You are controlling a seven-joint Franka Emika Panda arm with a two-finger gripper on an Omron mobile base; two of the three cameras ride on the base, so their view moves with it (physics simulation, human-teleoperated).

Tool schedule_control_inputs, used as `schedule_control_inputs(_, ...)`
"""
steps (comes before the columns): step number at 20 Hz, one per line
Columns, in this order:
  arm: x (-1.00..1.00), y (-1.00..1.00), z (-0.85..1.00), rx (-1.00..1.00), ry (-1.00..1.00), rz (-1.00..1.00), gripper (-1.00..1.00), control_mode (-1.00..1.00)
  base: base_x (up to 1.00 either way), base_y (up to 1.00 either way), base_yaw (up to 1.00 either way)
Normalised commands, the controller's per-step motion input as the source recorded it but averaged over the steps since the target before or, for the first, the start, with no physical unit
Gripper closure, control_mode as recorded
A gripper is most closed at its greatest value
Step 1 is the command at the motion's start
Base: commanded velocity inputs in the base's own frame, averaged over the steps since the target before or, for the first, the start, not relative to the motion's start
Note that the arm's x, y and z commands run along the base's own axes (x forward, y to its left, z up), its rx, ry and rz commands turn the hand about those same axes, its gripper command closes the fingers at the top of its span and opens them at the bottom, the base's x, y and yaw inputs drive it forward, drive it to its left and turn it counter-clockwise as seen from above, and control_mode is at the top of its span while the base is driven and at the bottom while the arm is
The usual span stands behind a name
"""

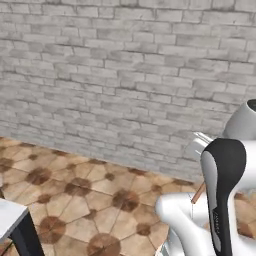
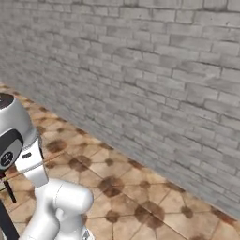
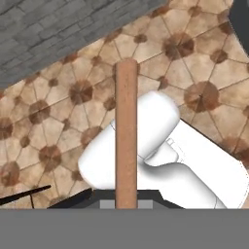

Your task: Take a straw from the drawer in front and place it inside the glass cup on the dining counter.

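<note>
The straw point(image 3: 126, 136), a thin orange-brown stick, rises straight up from the bottom middle of the hand view. My gripper point(image 3: 126, 202) is shut on its lower end, high over the tiled floor. A short piece of the straw point(image 1: 199, 193) also peeks out beside my arm's dark-and-white link in the left base view. The drawer and the glass cup are out of view. A white slab corner point(image 1: 9, 214) on a dark support sits at the lower left; I cannot tell whether it is the dining counter.
A grey brick wall point(image 1: 125, 75) stands ahead, with brown patterned floor tiles point(image 2: 140, 197) below it. My own white arm point(image 2: 56, 206) fills the lower corner. A dark rounded shape point(image 3: 240, 19) cuts into the upper right of the hand view.
</note>
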Motion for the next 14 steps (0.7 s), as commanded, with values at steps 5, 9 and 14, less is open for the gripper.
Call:
schedule_control_inputs(5,0.0,0.0,0.0,0.0,0.0,0.0,1.0,1.0,0.82,-0.16,0.67)
schedule_control_inputs(9,0.0,0.0,0.0,0.0,0.0,0.0,1.0,1.0,0.84,-0.17,0.67)
schedule_control_inputs(14,0.0,0.0,0.0,0.0,0.0,0.0,1.0,1.0,0.85,-0.19,0.66)
